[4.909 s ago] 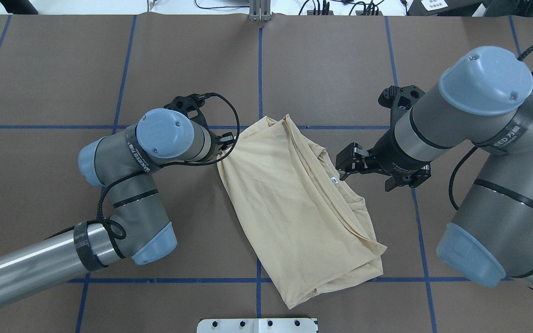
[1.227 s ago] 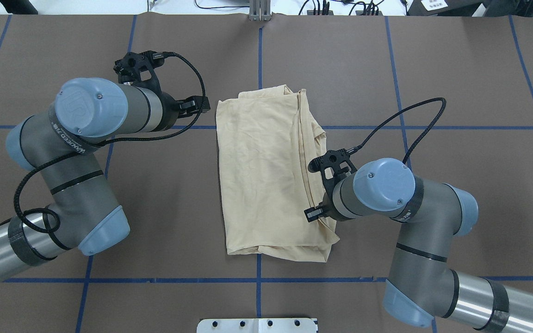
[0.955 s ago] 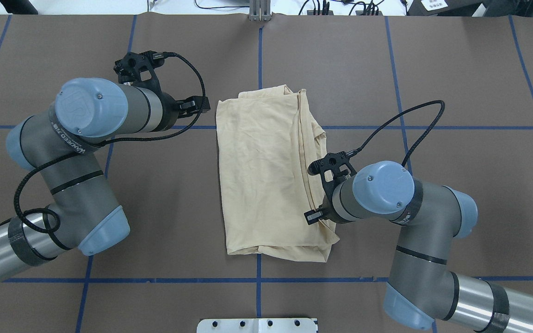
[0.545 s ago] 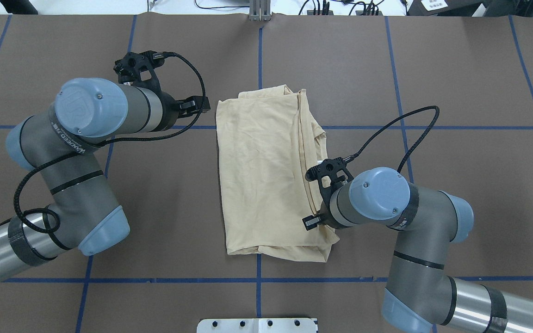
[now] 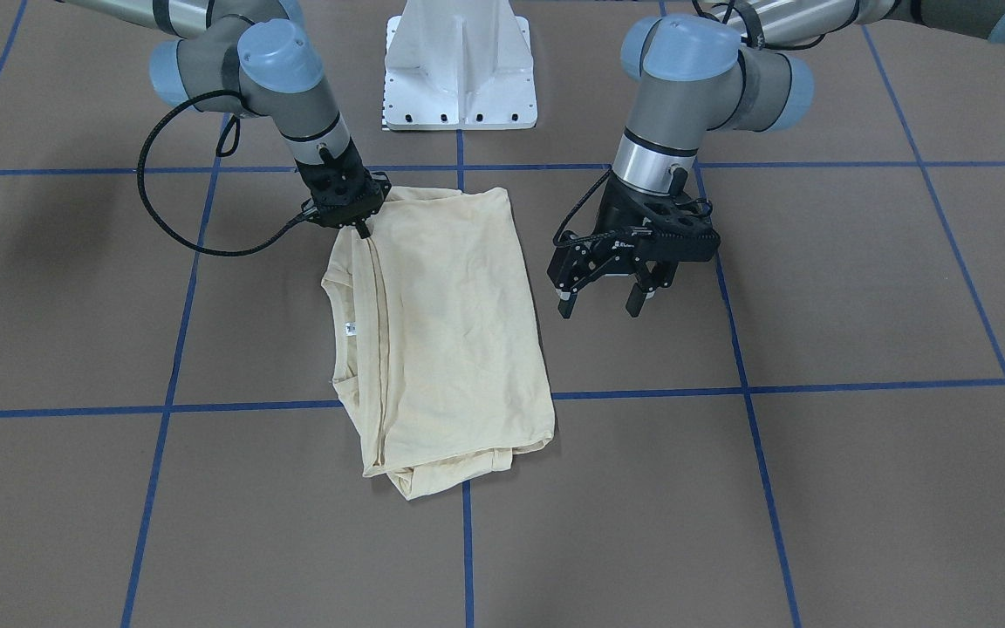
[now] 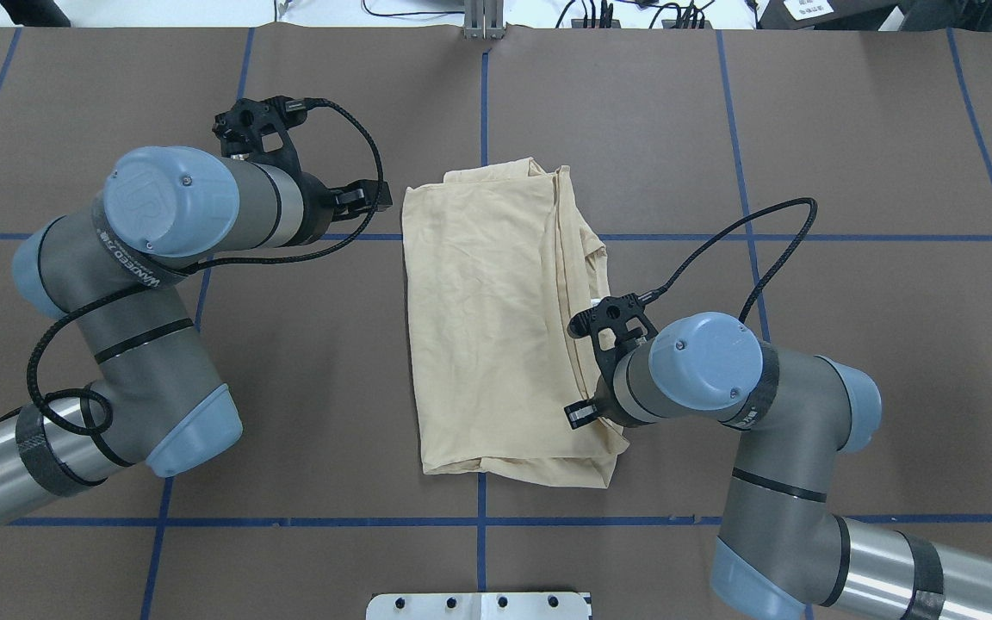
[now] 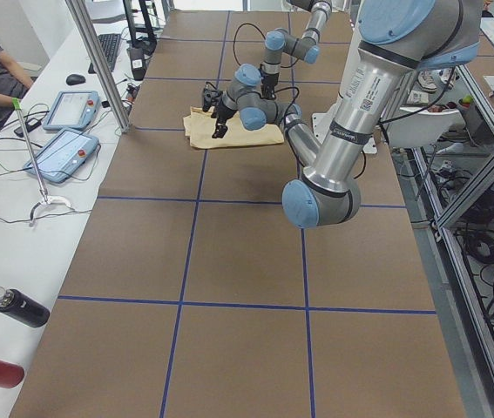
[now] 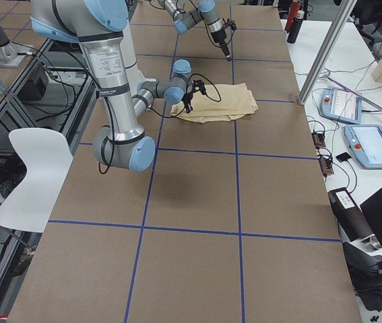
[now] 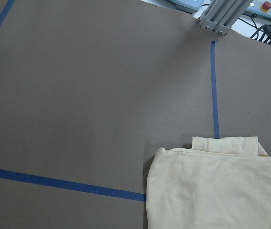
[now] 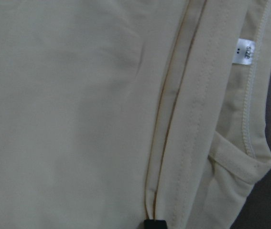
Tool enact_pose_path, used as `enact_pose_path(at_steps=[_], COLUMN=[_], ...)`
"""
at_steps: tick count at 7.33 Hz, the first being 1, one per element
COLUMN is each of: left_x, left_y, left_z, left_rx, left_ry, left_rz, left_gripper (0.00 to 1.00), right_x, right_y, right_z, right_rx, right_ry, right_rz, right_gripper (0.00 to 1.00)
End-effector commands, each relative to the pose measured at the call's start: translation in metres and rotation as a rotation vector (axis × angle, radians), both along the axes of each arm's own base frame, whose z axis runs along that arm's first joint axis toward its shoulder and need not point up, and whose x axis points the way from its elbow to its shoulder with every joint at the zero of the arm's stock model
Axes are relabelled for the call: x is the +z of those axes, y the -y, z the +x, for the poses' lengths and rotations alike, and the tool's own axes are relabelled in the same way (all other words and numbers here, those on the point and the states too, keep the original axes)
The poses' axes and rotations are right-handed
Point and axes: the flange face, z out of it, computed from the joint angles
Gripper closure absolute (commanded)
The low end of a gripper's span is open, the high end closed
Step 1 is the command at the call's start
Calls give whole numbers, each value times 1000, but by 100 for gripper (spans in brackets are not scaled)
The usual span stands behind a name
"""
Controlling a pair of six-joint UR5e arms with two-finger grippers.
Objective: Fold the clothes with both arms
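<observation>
Shirt (image 5: 450, 331) lies folded lengthwise in the middle of the counter (image 5: 860, 288), across blue tape lines (image 5: 816, 386), near the white base (image 5: 461, 61). The jaws of the right arm (image 5: 280, 65) are closed, tips on its base-side corner. The jaws of the left arm (image 5: 686, 87) hang open just beside it.

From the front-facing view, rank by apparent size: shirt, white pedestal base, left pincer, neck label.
1. Cream-yellow folded knit shirt
2. White metal pedestal base, cut off at top
3. Black two-finger left pincer
4. Small white neck label
</observation>
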Motion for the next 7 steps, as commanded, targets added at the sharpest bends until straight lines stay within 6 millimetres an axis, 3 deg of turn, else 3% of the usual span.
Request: enact_pose_path(at_steps=[1,5,7], left_x=[-1,1,3], left_y=[-1,-1,0], left_z=[2,4,5], left_rx=[2,1,0], left_ry=[-6,-6,-2], left_rz=[2,0,-2], left_gripper=[0,0,0], right_x=[-1,32,32], right_y=[3,-9,-8], right_z=[5,45,47], right_rx=[3,-24,-22], right_ry=[-1,-22,-16], right_rz=[-9,-73,-102], right_gripper=[100,100,100])
